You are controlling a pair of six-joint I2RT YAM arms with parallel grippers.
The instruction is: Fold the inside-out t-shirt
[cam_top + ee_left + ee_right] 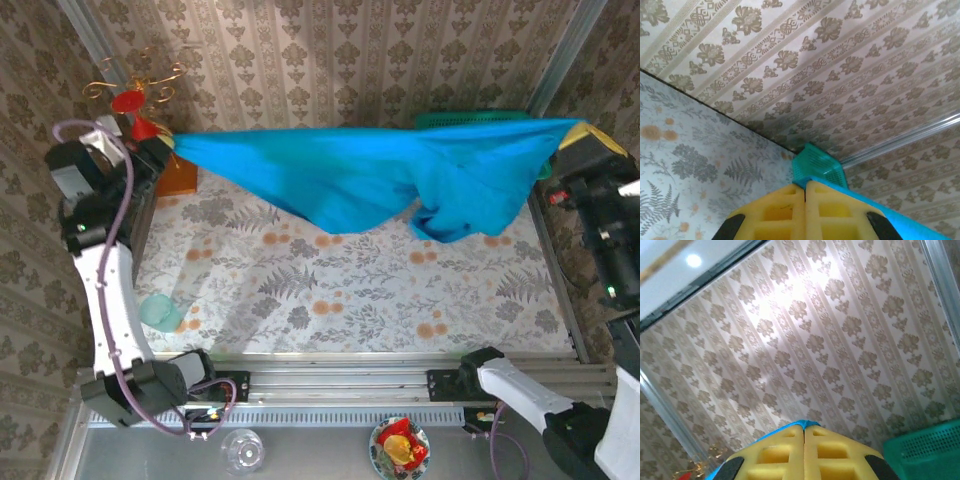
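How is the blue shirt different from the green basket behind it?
The t-shirt is bright blue soft cloth; the basket is green mesh with holes. The t-shirt hangs in the air, pinched by the left gripper and right gripper; the basket stands by the back wall. Both are plain, with no pictures.

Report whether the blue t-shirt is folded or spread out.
Spread: the t-shirt hangs stretched between the left gripper and right gripper, sagging over the table.

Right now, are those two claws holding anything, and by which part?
Yes: the blue t-shirt hangs stretched between them, the left gripper pinching one end, the right gripper the other; hem or shoulder cannot be told.
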